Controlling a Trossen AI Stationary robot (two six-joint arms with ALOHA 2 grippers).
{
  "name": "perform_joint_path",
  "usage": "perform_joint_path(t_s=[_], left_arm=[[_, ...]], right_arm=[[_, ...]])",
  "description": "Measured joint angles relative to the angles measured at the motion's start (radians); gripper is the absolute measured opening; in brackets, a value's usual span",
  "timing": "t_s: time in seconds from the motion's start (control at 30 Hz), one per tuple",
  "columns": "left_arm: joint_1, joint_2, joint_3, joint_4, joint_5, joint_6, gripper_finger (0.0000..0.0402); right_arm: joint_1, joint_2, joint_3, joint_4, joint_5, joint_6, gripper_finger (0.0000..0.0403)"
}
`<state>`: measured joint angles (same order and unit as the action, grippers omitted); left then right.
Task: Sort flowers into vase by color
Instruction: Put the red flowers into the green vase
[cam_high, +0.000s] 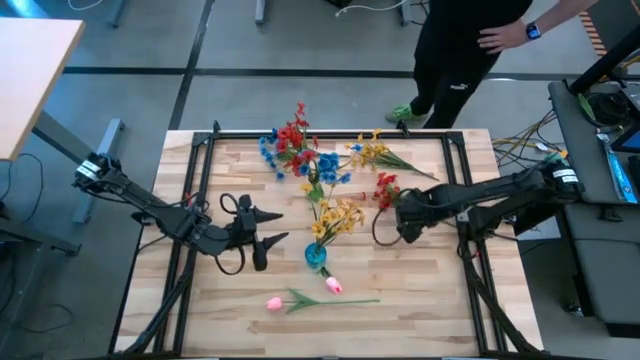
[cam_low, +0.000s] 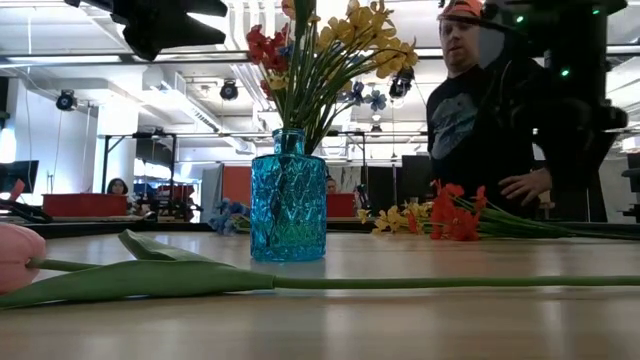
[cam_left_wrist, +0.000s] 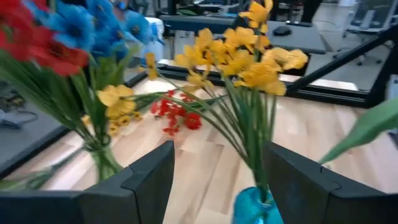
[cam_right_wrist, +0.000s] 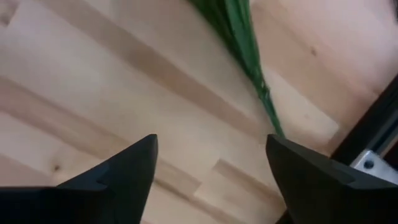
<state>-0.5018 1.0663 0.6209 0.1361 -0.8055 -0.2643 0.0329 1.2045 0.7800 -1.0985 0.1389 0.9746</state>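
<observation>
A teal glass vase (cam_high: 316, 257) stands on the table's middle with yellow flowers (cam_high: 337, 215) in it. Behind it rises a mixed bunch of red and blue flowers (cam_high: 300, 150). A yellow spray (cam_high: 372, 152) and a red spray (cam_high: 386, 188) lie flat at the back right. A pink tulip lies in front of the vase. My left gripper (cam_high: 280, 228) hovers open to the left of the vase, level, with the vase's mouth (cam_left_wrist: 255, 208) ahead of its fingers. My right gripper (cam_high: 403, 215) points down, open, over bare wood beside the red spray; a green stem (cam_right_wrist: 249, 50) lies below it.
A black frame rail (cam_high: 460, 190) runs along the table's right side, close to my right arm. A person (cam_high: 470, 50) stands beyond the far edge. Bare wood (cam_high: 420, 300) lies at the near right.
</observation>
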Motion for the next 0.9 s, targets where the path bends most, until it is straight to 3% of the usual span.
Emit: perform_joint_path(t_s=[0.2,0.43,0.9], left_arm=[[0.024,-0.062,0.0,-0.002,0.002,0.138,0.0223],[0.039,-0.158,0.0,-0.007,0.002,0.222,0.0223],[0.034,-0.107,0.0,-0.035,0.004,0.091,0.0223]], right_arm=[[-0.14,0.0,0.0,0.05,-0.001,-0.161,0.0335],[-0.241,0.01,-0.001,0.122,-0.005,-0.349,0.0327],[-0.246,0.057,-0.144,0.255,0.037,-0.372,0.0325]])
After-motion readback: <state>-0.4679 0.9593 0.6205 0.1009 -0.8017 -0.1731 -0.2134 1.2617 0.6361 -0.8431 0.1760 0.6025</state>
